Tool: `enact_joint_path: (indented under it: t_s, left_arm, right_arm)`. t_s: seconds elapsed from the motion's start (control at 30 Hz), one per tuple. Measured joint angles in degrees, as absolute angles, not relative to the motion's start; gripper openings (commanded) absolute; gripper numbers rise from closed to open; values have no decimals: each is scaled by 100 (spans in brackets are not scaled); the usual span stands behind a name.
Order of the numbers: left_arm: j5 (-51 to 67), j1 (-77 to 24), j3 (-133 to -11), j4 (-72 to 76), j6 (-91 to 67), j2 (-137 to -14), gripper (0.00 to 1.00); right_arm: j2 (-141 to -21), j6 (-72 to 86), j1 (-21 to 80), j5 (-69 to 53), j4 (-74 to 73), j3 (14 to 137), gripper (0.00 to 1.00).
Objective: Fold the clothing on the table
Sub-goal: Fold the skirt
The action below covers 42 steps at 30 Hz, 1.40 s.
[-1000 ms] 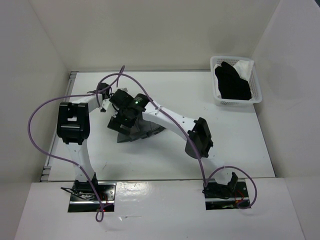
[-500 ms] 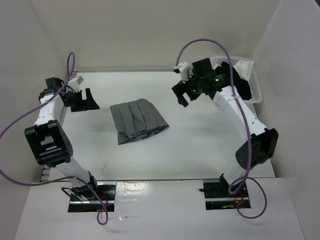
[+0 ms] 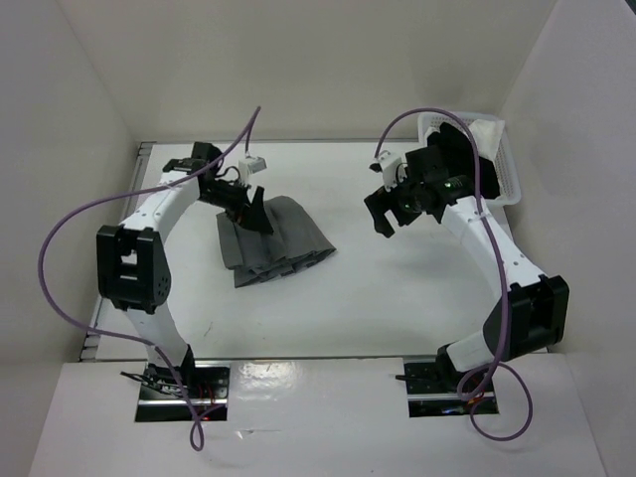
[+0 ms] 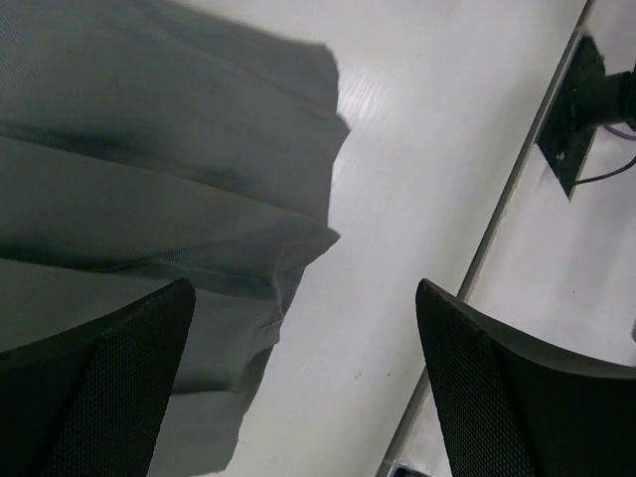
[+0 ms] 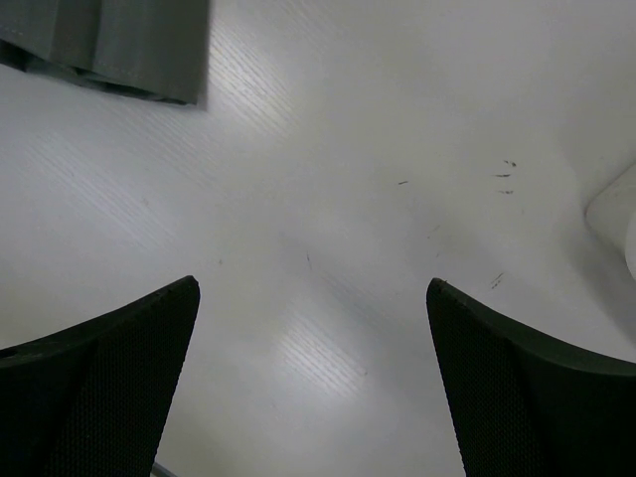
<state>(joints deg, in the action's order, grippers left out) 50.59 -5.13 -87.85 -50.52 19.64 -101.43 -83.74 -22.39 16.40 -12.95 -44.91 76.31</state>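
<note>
Above the thin grey pleated skirt, returns with left pincer spread and empty, right pincer spread aside, suggesting another fold.

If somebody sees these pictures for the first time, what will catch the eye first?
The folded grey pleated skirt lies left of the middle of the table, with the left tool open above its far left part. The right tool hangs open over bare table, near a white basket holding a black garment in the far right corner.
</note>
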Motion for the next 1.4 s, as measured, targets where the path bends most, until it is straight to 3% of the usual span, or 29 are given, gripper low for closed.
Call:
enact_joint_path:
  t_s: [0.3,0.57,0.73,0.9,1.03,1.27,1.4]
  left_arm:
    - [4099,-543,-7802,-4134,1446,-11354,95]
    - [3623,-884,-7769,-4399,1525,-10949,97]
    - [3605,-985,-8877,-5179,1769,-10291,97]
    - [3566,-1090,-9859,-4853,1763,-9603,97]
    - [3098,-1487,-9295,-4091,1643,-9351,95]
    - [1763,-2014,-7894,-3011,1131,-10309,95]
    - [1243,-2152,-7741,-2700,832,-10490,95]
  right_arm:
    - [-8204,-2239,1498,-1326,-4421,7500,99]
    - [-8184,-2239,1413,-1337,-4412,7441,99]
    - [-8152,-2241,1295,-1396,-4412,7441,99]
    - [-8123,-2241,1109,-1448,-4410,7441,99]
    - [-8071,-2241,980,-1496,-4410,7441,99]
    - [-7872,-2241,676,-1592,-4394,7363,99]
    - [-7817,-2241,480,-1699,-4401,7336,99]
